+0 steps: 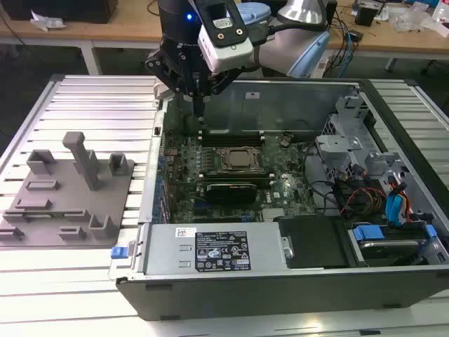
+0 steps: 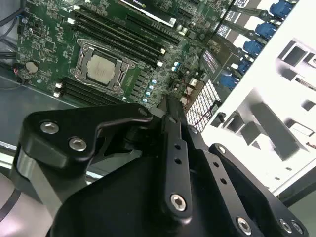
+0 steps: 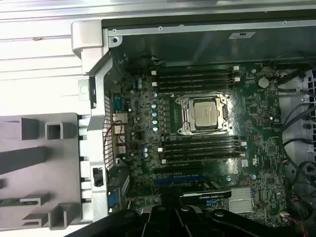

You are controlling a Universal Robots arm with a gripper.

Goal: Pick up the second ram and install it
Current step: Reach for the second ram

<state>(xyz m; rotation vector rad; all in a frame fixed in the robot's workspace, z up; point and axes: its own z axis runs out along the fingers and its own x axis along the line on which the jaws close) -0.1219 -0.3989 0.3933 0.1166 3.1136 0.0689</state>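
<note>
Arm is over the open PC case [image 1: 266,295], at its far corner on the exterior view's left. Gripper [image 1: 200,111] points straight down into the case. Tip is near the end of the memory slots [image 1: 231,133] that lie beyond the processor socket [image 1: 238,159]. The tip hangs well above the board, not touching it.

Gripper state: fingers [image 2: 170,128] drawn together, no gap to see in the exterior view or the second wrist view. Nothing made out between them.

Second ram: can't tell where it is. In the first wrist view there are slot banks on both sides of the socket, one bank [image 3: 195,79] twd the case wall, other [image 3: 202,150] twd the dark expansion card [image 3: 207,197]. All read as dark bars w/ white end latches. Can't tell filled from bare.

Motherboard [image 3: 143,123] lies flat in the case, socket cover shut, metal lid showing.

Grey holder plate [image 1: 66,203] sits on the slatted table [image 1: 91,105], outside the case on the exterior view's left, well apart from the gripper. Upright posts and blocks on it.

PSU [image 1: 217,249] sits along the near wall of the case.
</note>
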